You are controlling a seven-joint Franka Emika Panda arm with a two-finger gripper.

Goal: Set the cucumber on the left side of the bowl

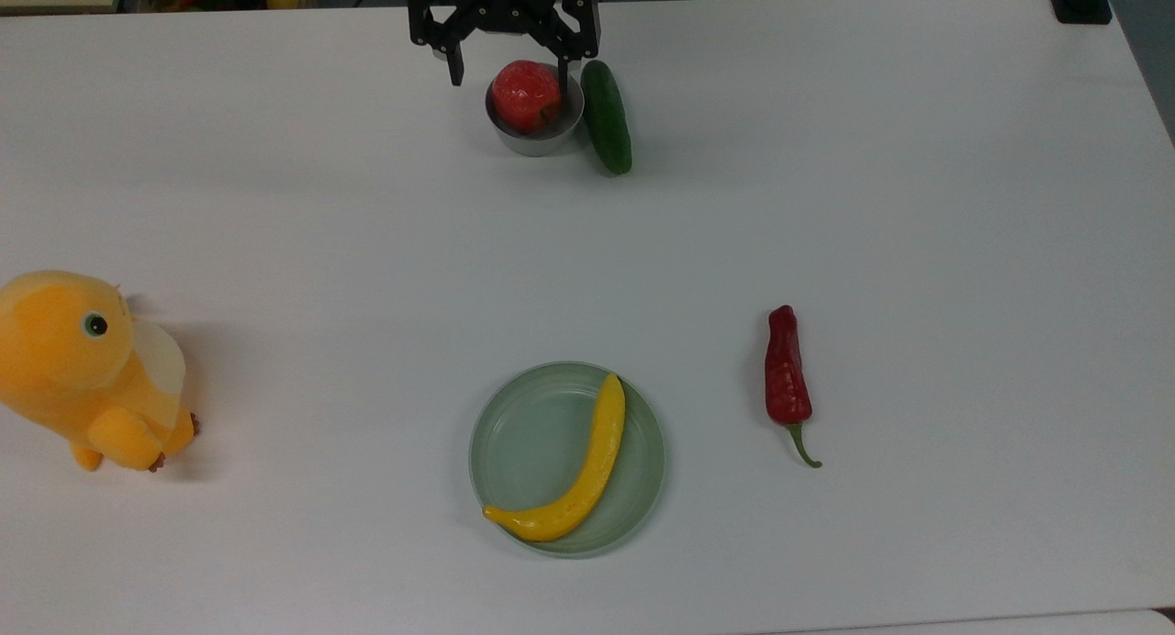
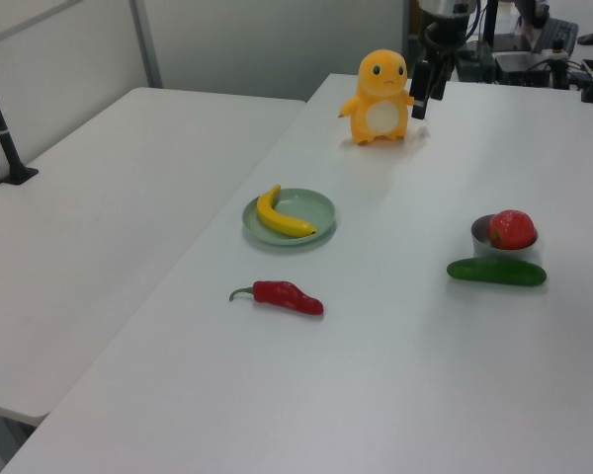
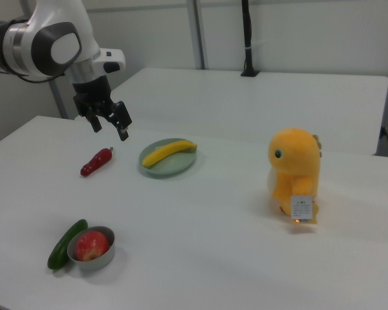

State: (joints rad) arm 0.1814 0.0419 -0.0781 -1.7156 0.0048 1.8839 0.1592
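One cucumber (image 1: 606, 116) lay touching the bowl (image 1: 535, 138) near the table's (image 1: 826, 204) far edge in the top view. Your gripper (image 1: 506, 37) hung above, fingers spread wide, empty. It looked stiff and smooth; grip it mid-length, across its width.

The gripper (image 3: 109, 122) is raised well above the table in the right view, with nothing held between its fingers. The two black fingers (image 3: 123, 132) are spread apart and pointed downward, tilted toward the right view's right. The white and grey arm (image 3: 48, 40) is seen entering from the right view's upper left, bent down at the wrist. In the top view, the gripper (image 1: 508, 61) is seen at the upper edge, jaws wide.
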